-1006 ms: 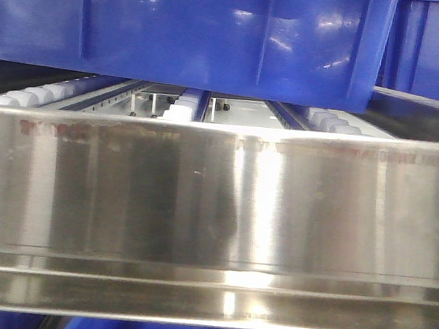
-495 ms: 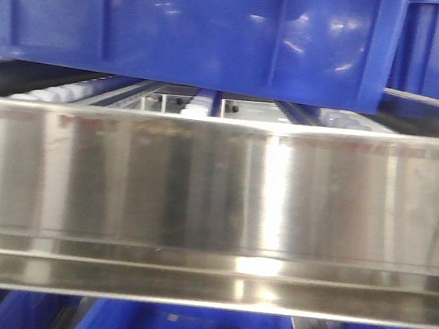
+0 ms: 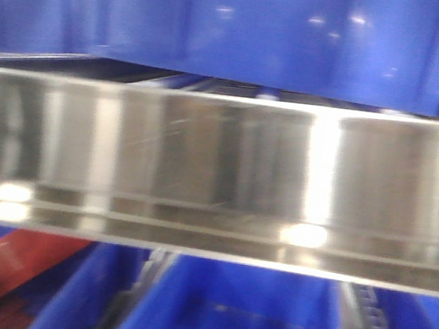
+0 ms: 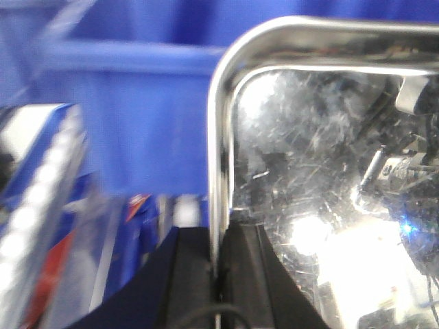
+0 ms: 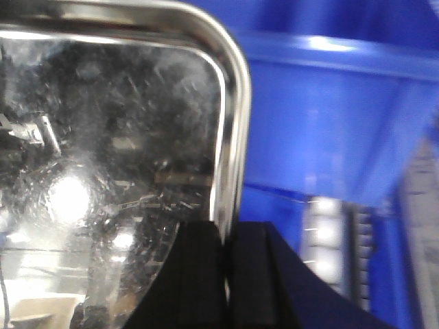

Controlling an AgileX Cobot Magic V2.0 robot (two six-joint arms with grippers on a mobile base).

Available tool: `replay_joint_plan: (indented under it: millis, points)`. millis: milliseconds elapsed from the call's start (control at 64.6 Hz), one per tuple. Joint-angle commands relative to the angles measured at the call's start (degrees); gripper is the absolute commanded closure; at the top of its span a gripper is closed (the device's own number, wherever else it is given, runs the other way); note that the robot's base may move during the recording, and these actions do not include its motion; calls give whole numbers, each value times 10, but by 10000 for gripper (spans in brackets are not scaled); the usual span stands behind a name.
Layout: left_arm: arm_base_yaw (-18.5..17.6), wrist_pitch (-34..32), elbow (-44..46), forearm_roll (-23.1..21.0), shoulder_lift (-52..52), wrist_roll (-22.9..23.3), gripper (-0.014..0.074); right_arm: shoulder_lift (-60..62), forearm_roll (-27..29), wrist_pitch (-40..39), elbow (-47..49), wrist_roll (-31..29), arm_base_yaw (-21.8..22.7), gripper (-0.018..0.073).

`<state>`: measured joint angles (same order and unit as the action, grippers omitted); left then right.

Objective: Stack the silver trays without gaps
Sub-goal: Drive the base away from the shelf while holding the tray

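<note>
The tray (image 4: 322,157) is mirror-bright steel, finely scratched. The bins (image 3: 282,29) are glossy blue plastic. The rail (image 3: 205,155) is brushed metal.

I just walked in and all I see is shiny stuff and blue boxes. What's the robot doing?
The robot is holding a silver tray with both arms. The left gripper pinches the rim on one side, and the right gripper pinches a rim too, apparently the same tray's other side. Big blue bins sit around it, and a steel shelf rail fills the front view. No second tray shows, so no stacking can be seen.
</note>
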<state>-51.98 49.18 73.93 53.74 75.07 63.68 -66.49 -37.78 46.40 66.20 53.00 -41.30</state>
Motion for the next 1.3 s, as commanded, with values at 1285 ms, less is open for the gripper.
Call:
replay_joint_plan:
  millis: [1285]
  points:
    - [-8, -66, 5, -4, -2, 0, 613, 4, 6, -96, 4, -5, -6, 636]
